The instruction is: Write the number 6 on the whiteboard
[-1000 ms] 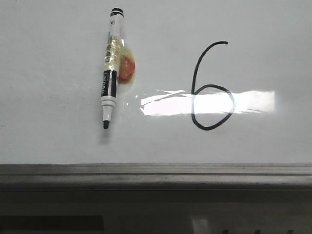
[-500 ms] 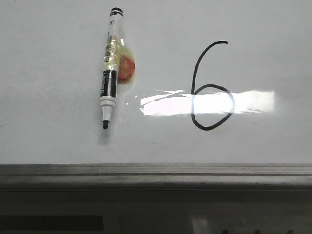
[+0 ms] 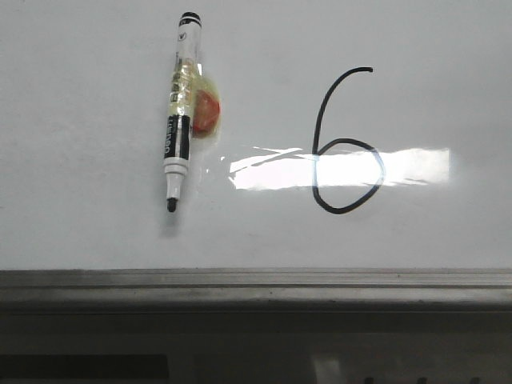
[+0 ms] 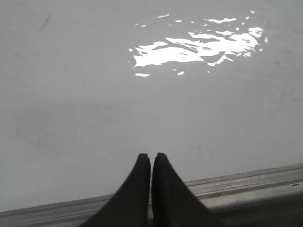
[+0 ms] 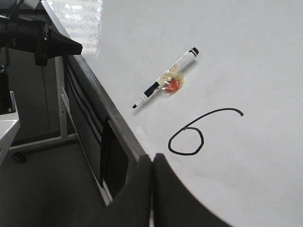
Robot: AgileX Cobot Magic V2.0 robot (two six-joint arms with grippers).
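A black hand-drawn number 6 (image 3: 344, 144) stands on the glossy whiteboard (image 3: 80, 160), right of centre, across a bright glare strip. It also shows in the right wrist view (image 5: 194, 137). A black-and-white marker (image 3: 179, 112) with yellowish tape and a red blob lies uncapped on the board to the 6's left, and shows in the right wrist view (image 5: 165, 85). My left gripper (image 4: 151, 156) is shut and empty over the board's near edge. My right gripper (image 5: 153, 157) is shut and empty at the board's edge, short of the 6. Neither gripper shows in the front view.
A grey metal edge rail (image 3: 256, 284) runs along the board's near side, also in the left wrist view (image 4: 246, 182). In the right wrist view the other arm (image 5: 42, 42) hangs off the board's edge, above a dark floor and a metal frame leg (image 5: 59, 104).
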